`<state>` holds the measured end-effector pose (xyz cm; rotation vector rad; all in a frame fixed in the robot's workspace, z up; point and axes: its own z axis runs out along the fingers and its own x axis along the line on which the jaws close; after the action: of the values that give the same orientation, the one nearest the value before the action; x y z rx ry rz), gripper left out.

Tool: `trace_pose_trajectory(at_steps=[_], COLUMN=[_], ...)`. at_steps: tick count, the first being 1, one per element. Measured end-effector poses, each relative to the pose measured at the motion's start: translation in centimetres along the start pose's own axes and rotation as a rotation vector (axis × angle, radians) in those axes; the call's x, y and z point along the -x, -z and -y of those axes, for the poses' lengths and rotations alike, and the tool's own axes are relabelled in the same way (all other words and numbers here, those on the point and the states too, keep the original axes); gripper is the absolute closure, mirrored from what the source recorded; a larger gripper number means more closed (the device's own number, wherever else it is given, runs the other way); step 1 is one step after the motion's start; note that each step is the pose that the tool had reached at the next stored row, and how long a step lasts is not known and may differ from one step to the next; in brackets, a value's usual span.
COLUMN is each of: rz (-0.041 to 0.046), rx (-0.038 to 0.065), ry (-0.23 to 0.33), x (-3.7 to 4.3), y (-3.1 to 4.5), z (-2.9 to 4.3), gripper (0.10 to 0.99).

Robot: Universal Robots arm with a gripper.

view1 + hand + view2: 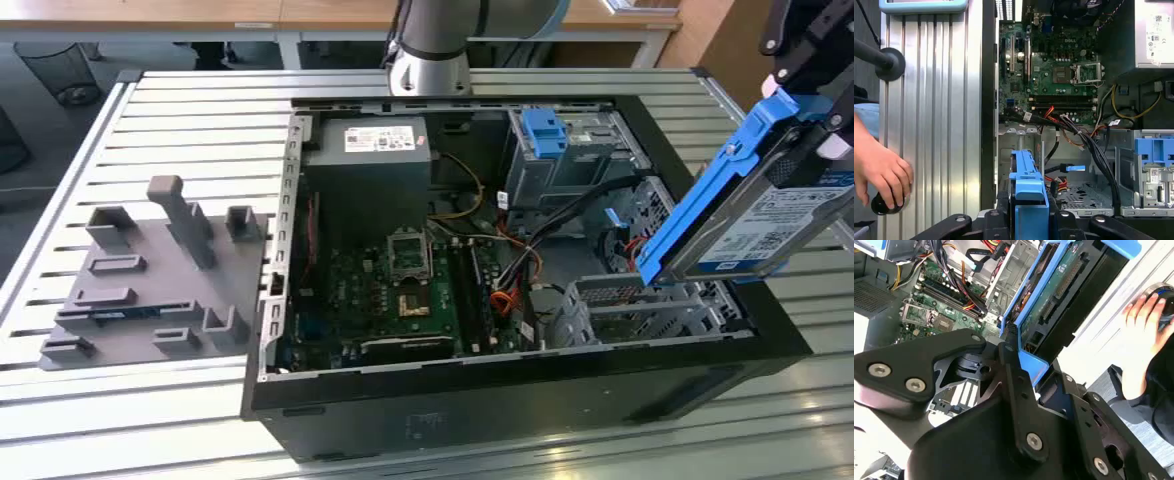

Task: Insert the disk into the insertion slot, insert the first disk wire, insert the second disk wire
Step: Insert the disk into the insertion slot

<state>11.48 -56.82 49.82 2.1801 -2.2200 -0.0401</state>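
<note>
Disk, in its blue frame, is held tilted by clenched fingers at 3 o'clock in the exterior view, above the insertion slot. It should be levelled, squared to the slot mouth, and kept clear of the cables.

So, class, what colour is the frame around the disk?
Bright blue frame, clearest in the exterior view.
</note>
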Motion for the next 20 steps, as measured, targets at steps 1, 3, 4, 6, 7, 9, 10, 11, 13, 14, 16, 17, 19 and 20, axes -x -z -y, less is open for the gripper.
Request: trace_pose_trajectory(at_steps=[1, 3, 4, 6, 7, 9, 10, 11, 13, 14, 16, 17, 19, 20], rz=[-0.0001, -0.0001, -0.0001, 0.0, 0.0, 0.0, -0.0001, 0.0, 0.0001, 0.0, 0.0001, 0.0002, 0.0002, 0.0004], rx=[0.0, 0.0, 0.0, 0.0, 0.0, 0.0, -0.001, -0.003, -0.007, -0.01, -0.014, -0.015, -0.018, -0.019], ry=[0.0, 0.0, 0.0, 0.0, 0.0, 0.0, 0.0, 0.0, 0.0, 0.0, 0.0, 0.0, 0.0, 0.0], x=[0.0, 0.0, 0.0, 0.0, 0.0, 0.0, 0.0, 0.0, 0.0, 0.0, -0.01, -0.01, 0.0, 0.01], y=[0.0, 0.0, 0.0, 0.0, 0.0, 0.0, 0.0, -0.02, -0.11, -0.15, -0.25, -0.32, -0.51, -0.65], z=[0.0, 0.0, 0.0, 0.0, 0.0, 0.0, -0.02, -0.06, -0.1, -0.18, -0.42, -0.61, -1.14, -1.37], gripper=[0.718, 0.718, 0.718, 0.718, 0.718, 0.718, 0.718, 0.718, 0.718, 0.718, 0.718, 0.718, 0.718, 0.718])
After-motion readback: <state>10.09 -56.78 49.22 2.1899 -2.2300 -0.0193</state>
